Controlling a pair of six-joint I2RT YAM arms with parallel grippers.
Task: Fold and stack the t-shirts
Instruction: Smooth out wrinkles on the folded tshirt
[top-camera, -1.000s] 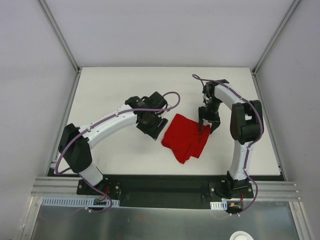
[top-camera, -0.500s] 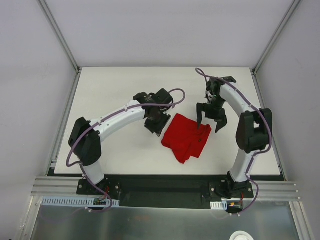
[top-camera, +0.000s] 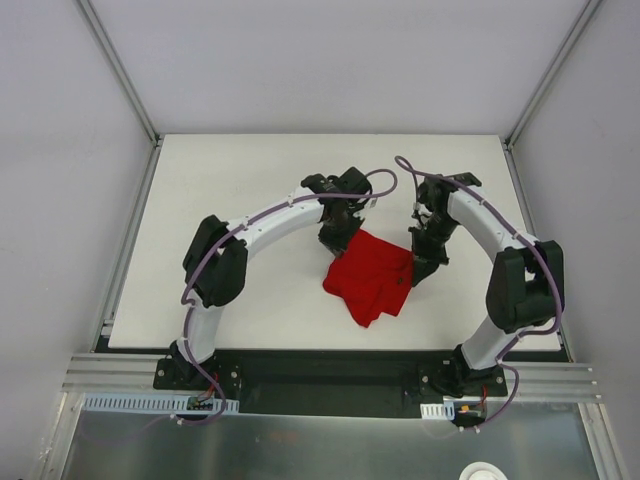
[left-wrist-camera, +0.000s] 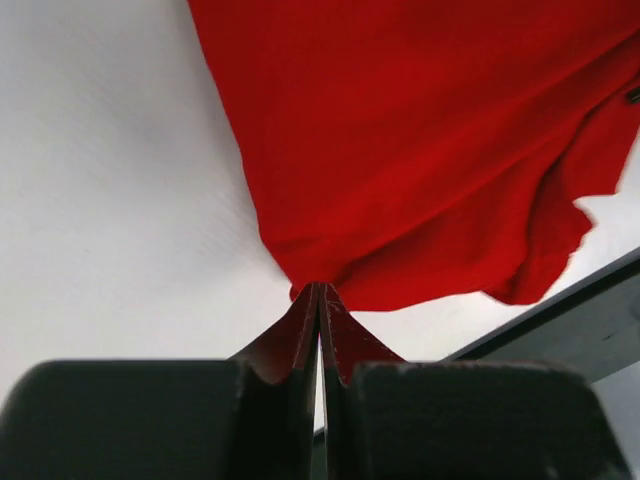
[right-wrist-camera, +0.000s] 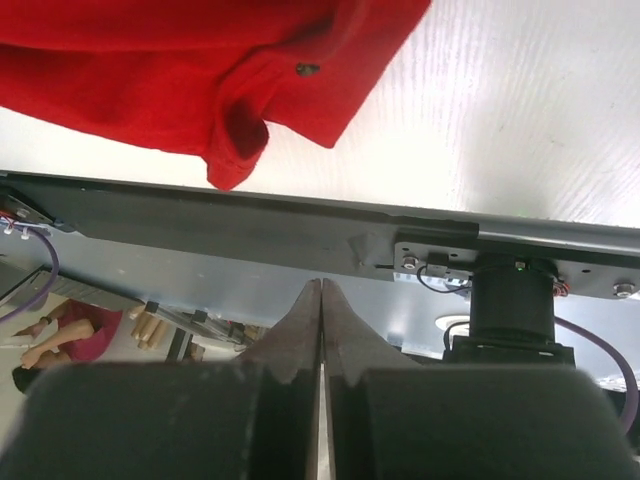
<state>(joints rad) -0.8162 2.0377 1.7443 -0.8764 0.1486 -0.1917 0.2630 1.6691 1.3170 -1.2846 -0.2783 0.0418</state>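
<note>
The red t-shirt (top-camera: 372, 276) lies folded in a compact bundle on the white table (top-camera: 220, 200), right of centre. My left gripper (top-camera: 340, 240) is at its far left corner. In the left wrist view the left gripper (left-wrist-camera: 320, 290) is shut, its tips hovering above the edge of the t-shirt (left-wrist-camera: 420, 150); no cloth is pinched. My right gripper (top-camera: 420, 266) is at the shirt's right edge. In the right wrist view the right gripper (right-wrist-camera: 322, 283) is shut with nothing in it, and the t-shirt (right-wrist-camera: 150, 80) lies beyond its tips.
A black mounting rail (top-camera: 320, 375) runs along the table's near edge with both arm bases on it. The right arm's base (right-wrist-camera: 510, 300) shows in the right wrist view. Grey walls enclose the table on three sides.
The left arm has swung in toward the shirt. Both grippers stood open earlier and are now shut. The shirt has not visibly moved.
</note>
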